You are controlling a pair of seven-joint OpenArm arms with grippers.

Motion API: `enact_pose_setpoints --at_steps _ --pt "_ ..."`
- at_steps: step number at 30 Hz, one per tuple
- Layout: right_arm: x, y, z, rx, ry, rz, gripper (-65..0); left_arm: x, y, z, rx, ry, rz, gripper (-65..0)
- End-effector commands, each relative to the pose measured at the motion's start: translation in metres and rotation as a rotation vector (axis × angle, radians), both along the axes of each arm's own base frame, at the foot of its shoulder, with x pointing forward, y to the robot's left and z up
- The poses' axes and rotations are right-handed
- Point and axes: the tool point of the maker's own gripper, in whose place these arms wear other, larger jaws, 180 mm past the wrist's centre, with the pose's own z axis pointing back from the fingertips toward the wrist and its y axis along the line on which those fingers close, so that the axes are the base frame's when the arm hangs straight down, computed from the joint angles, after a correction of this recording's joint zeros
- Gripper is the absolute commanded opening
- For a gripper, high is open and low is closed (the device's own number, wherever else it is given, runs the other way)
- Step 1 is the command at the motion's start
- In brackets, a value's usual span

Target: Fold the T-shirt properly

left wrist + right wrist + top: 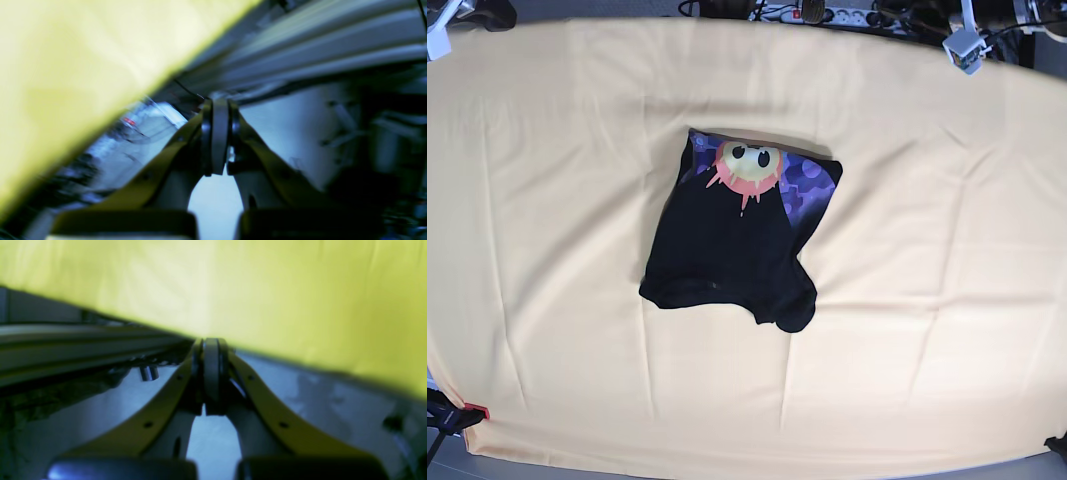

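Observation:
The black T-shirt (732, 240) lies folded into a compact bundle near the middle of the yellow-covered table (927, 250) in the base view. Its purple print with a pale face and pink rays shows along the far edge. One rounded black flap sticks out at its near right corner. Part of each arm shows in the base view. My left gripper (218, 133) is shut and empty, off the table's side, with the yellow cloth at the upper left. My right gripper (210, 368) is shut and empty, near the table's edge. The T-shirt does not show in either wrist view.
Metal frame rails (317, 43) run past the left gripper and the right gripper (66, 346). In the base view, cables and a power strip (827, 12) lie beyond the far edge, and a clamp (452, 412) holds the cloth at the near left corner.

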Motion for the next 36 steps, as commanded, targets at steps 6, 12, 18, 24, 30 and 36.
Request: enact_pose_setpoints --at_steps 6,12,18,24,30,36 --pt "-0.058 0.017 -0.011 0.099 0.204 -0.003 -65.0 -0.061 -0.015 0.005 -0.064 0.214 0.087 -65.0" --pt "-0.108 0.054 -0.049 0.336 0.406 -0.06 -65.0 -0.088 -0.012 -0.016 -0.071 0.34 0.173 -65.0" --pt "-0.13 0.057 -0.125 0.28 0.526 -0.045 -65.0 -0.099 -0.005 -0.088 -0.033 0.44 0.255 -65.0" --pt "-0.121 0.043 -0.204 0.154 0.534 0.026 -65.0 -0.088 0.009 -0.192 0.038 0.482 0.398 -65.0" --pt "-0.095 0.023 -0.263 0.05 0.436 0.041 -65.0 -0.069 0.027 -0.275 0.117 0.466 0.528 -65.0" --pt "-0.061 0.008 -0.307 -0.114 0.367 0.08 -65.0 -0.042 0.035 -0.324 0.267 0.316 0.477 -65.0"
